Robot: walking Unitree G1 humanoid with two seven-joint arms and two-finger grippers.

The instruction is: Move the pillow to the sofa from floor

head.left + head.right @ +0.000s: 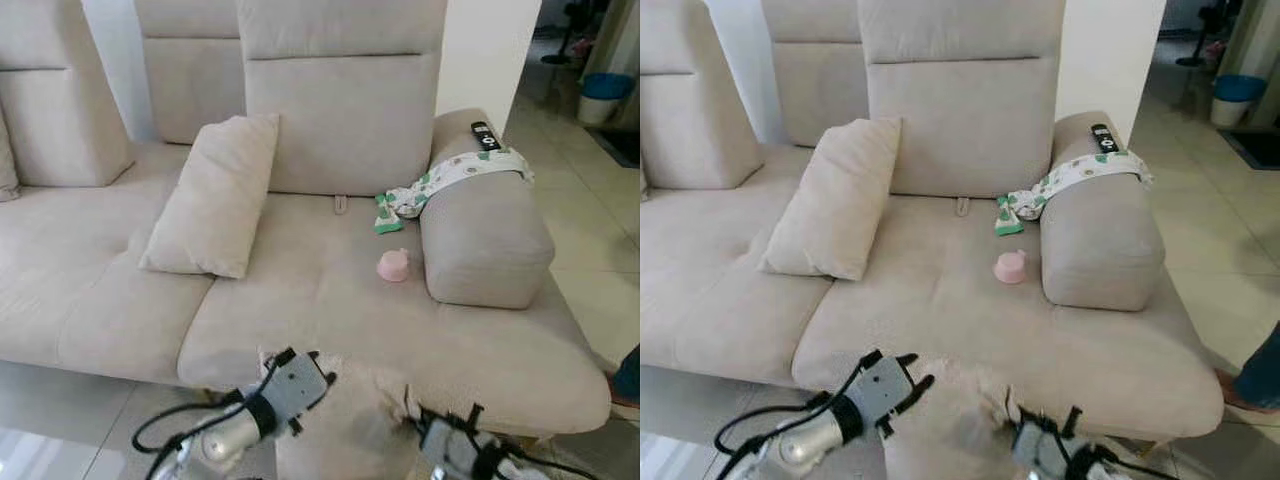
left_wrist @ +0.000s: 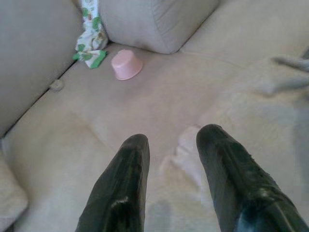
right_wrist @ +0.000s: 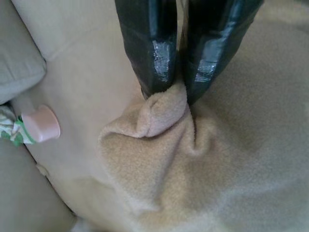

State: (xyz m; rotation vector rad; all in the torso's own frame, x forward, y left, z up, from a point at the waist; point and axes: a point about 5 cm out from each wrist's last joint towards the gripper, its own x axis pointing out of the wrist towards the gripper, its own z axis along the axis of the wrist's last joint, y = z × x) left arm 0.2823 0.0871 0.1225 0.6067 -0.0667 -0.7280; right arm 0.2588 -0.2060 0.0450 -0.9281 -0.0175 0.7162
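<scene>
**Fleecy pillow held at the sofa's front edge**

Left eye view: a beige fabric sofa [image 1: 330, 290] with tall squared back cushions spans the frame. At 6 o'clock, a soft fuzzy pillow [image 1: 345, 410] bulges up against the seat's front edge, between the two arms. The left hand [image 1: 322, 362] meets its upper corner at about 7 o'clock; the right hand [image 1: 425, 420] sits against it at about 5 o'clock. A flat rectangular cushion [image 1: 215, 195] leans on the backrest at 10 o'clock. A small pink cup [image 1: 393, 265] lies near centre, just beside a rounded bolster armrest [image 1: 485, 235] at 3 o'clock. A white cloth with green print [image 1: 455, 175] drapes over the armrest, and a black remote [image 1: 485, 135] rests on top.

Right eye view: same layout; tiled floor [image 1: 1210, 200] runs along the right, with a blue bin [image 1: 1230, 98] at 2 o'clock.

Left wrist view: two glossy black fingers [image 2: 123, 188] stand spread apart, with a pale fold of pillow fabric between them; whether they touch it I cannot tell.

Right wrist view: the fingers [image 3: 149, 43] are pressed together, pinching a puckered tuft of the napped, tan fleece
</scene>
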